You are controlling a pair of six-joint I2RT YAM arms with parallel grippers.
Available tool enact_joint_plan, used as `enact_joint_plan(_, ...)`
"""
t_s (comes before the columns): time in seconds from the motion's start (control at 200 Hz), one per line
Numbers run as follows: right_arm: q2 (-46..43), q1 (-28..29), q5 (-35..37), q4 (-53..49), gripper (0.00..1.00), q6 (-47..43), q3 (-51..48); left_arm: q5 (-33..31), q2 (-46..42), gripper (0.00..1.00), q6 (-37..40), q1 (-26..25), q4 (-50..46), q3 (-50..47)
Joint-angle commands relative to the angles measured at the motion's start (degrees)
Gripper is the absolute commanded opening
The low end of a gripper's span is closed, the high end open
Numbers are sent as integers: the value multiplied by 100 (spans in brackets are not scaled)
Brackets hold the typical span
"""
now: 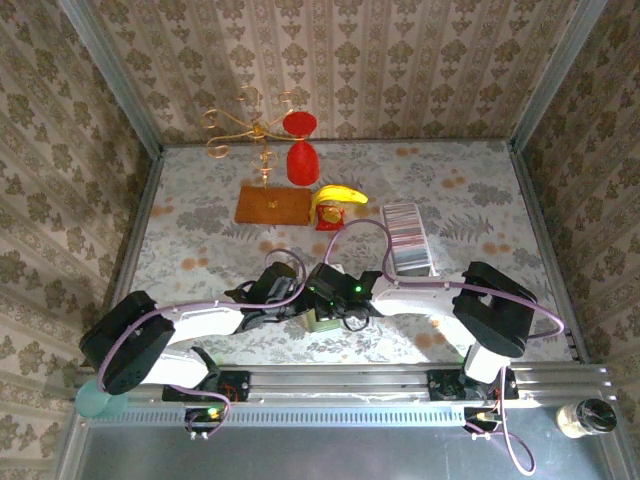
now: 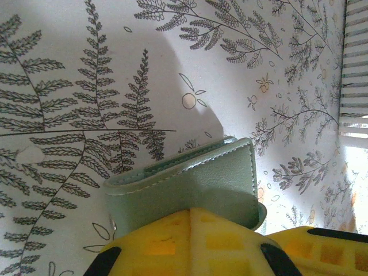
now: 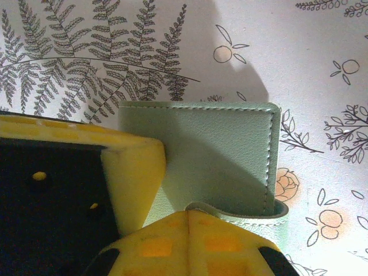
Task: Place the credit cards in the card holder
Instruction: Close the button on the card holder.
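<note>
The card holder (image 1: 321, 322), a pale green folded wallet, lies on the patterned cloth between both grippers, near the table's front middle. In the left wrist view its cover (image 2: 190, 178) is just beyond my left gripper (image 2: 191, 214), whose fingers are shut together, their tips at the cover. My right gripper (image 3: 188, 214) is shut, with a curled edge of the card holder (image 3: 213, 155) pinched at its tips. The left gripper's yellow finger (image 3: 133, 172) rests on the holder's left side. The credit cards (image 1: 405, 232) stand as a striped row in a long clear tray, apart at the right; their edges (image 2: 355, 69) show at the frame's right side.
A banana (image 1: 338, 195) by a small red packet, a brown board (image 1: 272, 205), a red goblet (image 1: 301, 150) and a gold wire stand (image 1: 245, 125) are at the back. Metal frame posts and papered walls close in the table. A jar (image 1: 586, 418) stands off the table at front right.
</note>
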Motion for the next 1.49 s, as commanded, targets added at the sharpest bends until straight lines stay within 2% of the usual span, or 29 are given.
enact_joint_plan(0.0, 413, 44, 259, -642, 0, 194, -259, -26, -5, 2, -51, -73, -287, -127)
enact_joint_plan(0.1, 422, 11, 375, -650, 0, 314, -406, -54, -37, 2, -64, -78, -301, -148)
enact_joint_plan(0.285, 271, -355, -75, 120, 0, 413, -1020, -95, -79, 2, -60, -131, -370, -158)
enact_joint_plan(0.44, 575, -478, -461, 374, 0, 404, -1041, -121, -54, 2, -50, -196, -395, -140)
enact_joint_plan(0.58, 265, -665, -423, 538, 0, 417, -1299, -196, -71, 1, -45, -210, -458, -149)
enact_joint_plan(0.855, -230, -623, -256, 594, 0, 283, -1227, -258, -29, 1, -25, -252, -531, -148)
enact_joint_plan(1.115, -119, -663, -320, 538, 0, 269, -1044, -306, -9, 1, -7, -304, -580, -79)
enact_joint_plan(1.35, -405, -812, -328, 719, 0, 243, -1175, -325, -18, 0, 10, -314, -615, -88)
enact_joint_plan(1.49, -137, -815, -524, 669, 0, 160, -1050, -359, -5, 0, 2, -327, -574, -113)
